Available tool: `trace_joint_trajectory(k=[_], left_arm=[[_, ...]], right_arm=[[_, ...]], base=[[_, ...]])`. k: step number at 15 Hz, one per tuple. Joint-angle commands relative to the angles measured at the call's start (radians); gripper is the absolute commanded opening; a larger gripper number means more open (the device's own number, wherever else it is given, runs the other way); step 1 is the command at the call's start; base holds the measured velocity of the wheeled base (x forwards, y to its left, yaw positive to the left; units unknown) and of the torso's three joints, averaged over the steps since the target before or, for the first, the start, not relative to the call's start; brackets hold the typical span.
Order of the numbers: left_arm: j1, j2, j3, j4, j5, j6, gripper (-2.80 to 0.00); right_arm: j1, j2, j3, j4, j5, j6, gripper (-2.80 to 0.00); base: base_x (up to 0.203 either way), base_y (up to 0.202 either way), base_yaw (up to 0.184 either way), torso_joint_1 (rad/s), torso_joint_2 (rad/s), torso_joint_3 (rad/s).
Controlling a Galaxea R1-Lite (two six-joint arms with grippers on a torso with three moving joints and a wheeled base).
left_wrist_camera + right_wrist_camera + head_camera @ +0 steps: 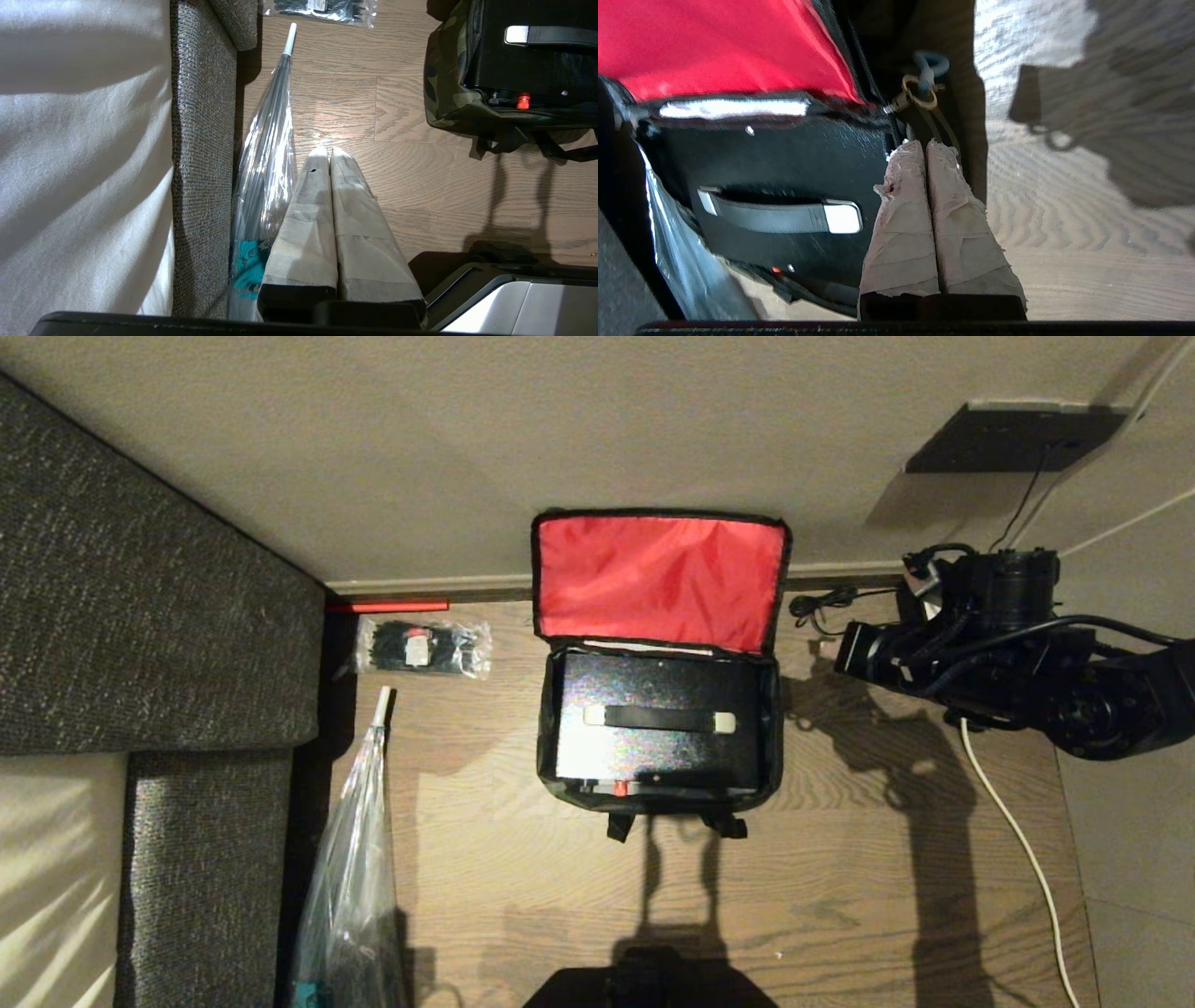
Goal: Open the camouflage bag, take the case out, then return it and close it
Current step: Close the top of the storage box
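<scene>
Wooden floor [840,896] carries one camouflage bag [441,88] against the wall, red-lined lid [658,579] folded back. One black case [658,737] lies inside it, carrying strap [658,718] uppermost. Judged step: lid open, case ready for removal. Right gripper [924,149] hangs beside the bag's right end, fully closed and empty; it would need to spread before taking the strap. Left gripper [327,154] rests well apart, closed on nothing. One clear packet [422,647] lies left of the bag.
</scene>
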Motion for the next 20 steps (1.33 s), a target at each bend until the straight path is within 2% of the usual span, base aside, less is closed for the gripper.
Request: trace_joint_trajectory(k=[1, 6, 7, 12, 14, 18, 20], left_arm=[[0.0, -0.002, 0.003, 0.0, 0.001, 0.0, -2.8], [0.0, -0.002, 0.003, 0.0, 0.001, 0.0, -2.8], [0.0, -0.002, 0.003, 0.0, 0.001, 0.0, -2.8], [0.0, -0.002, 0.003, 0.0, 0.001, 0.0, -2.8], [0.0, -0.002, 0.003, 0.0, 0.001, 0.0, -2.8], [0.0, -0.002, 0.003, 0.0, 0.001, 0.0, -2.8], [0.0, -0.002, 0.003, 0.0, 0.001, 0.0, -2.8]], right_arm=[[-0.003, 0.032, 0.002, -0.007, 0.048, -0.001, -2.8], [-0.003, 0.111, 0.01, -0.155, 0.052, -0.01, -2.8], [-0.003, 0.119, 0.013, -0.173, 0.057, -0.011, 0.0], [-0.003, 0.148, -0.036, -0.247, 0.072, 0.003, 0.0], [-0.005, 0.146, -0.037, -0.252, 0.124, 0.02, 0.0], [-0.003, 0.182, -0.08, -0.391, 0.198, 0.174, 0.0], [-0.004, 0.223, -0.122, -0.436, 0.206, 0.195, 0.0]], base=[[0.0, 0.0, 0.0, 0.0, 0.0, 0.0], [0.0, 0.0, 0.0, 0.0, 0.0, 0.0], [0.0, 0.0, 0.0, 0.0, 0.0, 0.0], [0.0, 0.0, 0.0, 0.0, 0.0, 0.0], [0.0, 0.0, 0.0, 0.0, 0.0, 0.0], [0.0, 0.0, 0.0, 0.0, 0.0, 0.0], [0.0, 0.0, 0.0, 0.0, 0.0, 0.0]])
